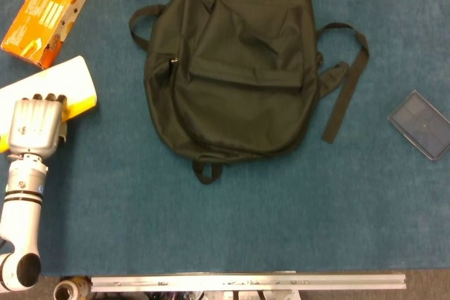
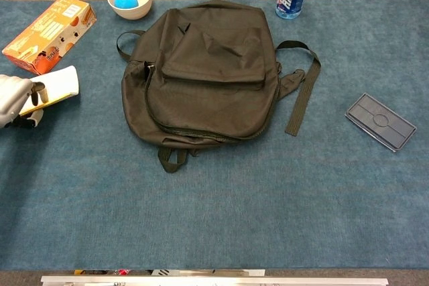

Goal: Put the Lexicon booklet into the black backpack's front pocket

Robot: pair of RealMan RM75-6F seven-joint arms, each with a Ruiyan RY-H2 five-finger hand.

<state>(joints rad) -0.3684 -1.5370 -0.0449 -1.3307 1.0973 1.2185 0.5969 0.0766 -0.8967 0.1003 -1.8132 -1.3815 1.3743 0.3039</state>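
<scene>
Pinched in the left hand [image 1: 34, 126] at the table's left edge, the Lexicon booklet [image 1: 60, 83] is held with its long axis aimed right toward the black backpack [image 1: 232, 68], whose front pocket [image 1: 246, 50] is reached rightward.

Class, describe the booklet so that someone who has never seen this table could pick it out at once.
Start at the black backpack in the middle of the blue table, then look to the far left edge. There, below the orange box, the left robot hand holds the booklet: flat, white with a yellow band.
</scene>
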